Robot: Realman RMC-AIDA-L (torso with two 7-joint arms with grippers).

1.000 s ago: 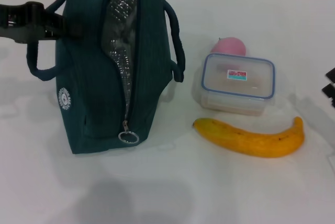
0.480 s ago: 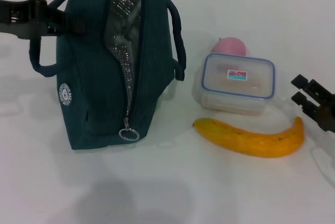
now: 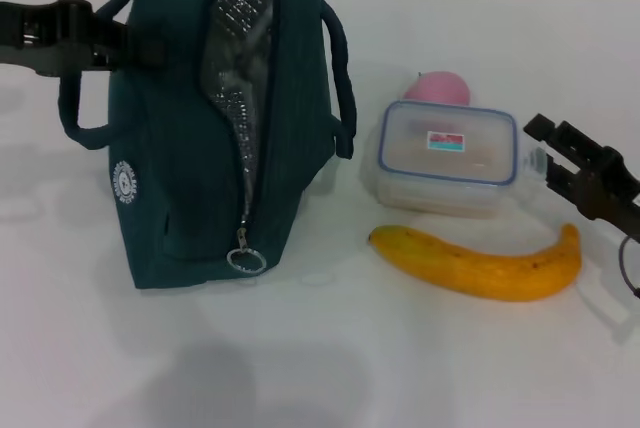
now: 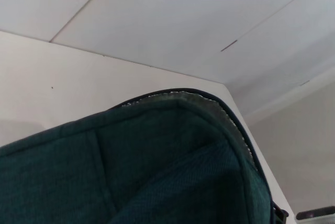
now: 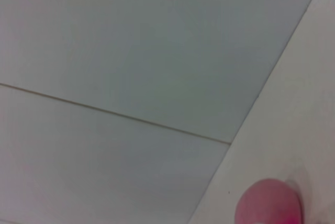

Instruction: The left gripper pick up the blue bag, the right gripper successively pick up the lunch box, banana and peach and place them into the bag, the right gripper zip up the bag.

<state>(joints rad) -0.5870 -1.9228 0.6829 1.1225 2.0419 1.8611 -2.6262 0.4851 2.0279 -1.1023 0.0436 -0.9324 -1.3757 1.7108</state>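
The blue bag [image 3: 170, 148] stands upright at the left of the white table, its zipper open and its foil lining [image 3: 235, 38] showing. My left gripper [image 3: 140, 45] is shut on the bag's upper left side by the handle. The bag's fabric fills the lower part of the left wrist view [image 4: 157, 171]. The lunch box [image 3: 447, 158] lies to the right of the bag. The peach [image 3: 440, 86] sits just behind it and also shows in the right wrist view [image 5: 269, 203]. The banana [image 3: 480, 266] lies in front of the box. My right gripper [image 3: 548, 153] is open at the box's right end.
The bag's ring zipper pull [image 3: 245, 260] hangs low on its front. The bag's right handle [image 3: 340, 78] sticks out toward the lunch box. The white table [image 3: 320, 368] stretches in front of the objects, and a tiled wall lies behind.
My right gripper has come in from the right edge to the lunch box's right end. The box has shifted slightly left. The left gripper still holds the bag.
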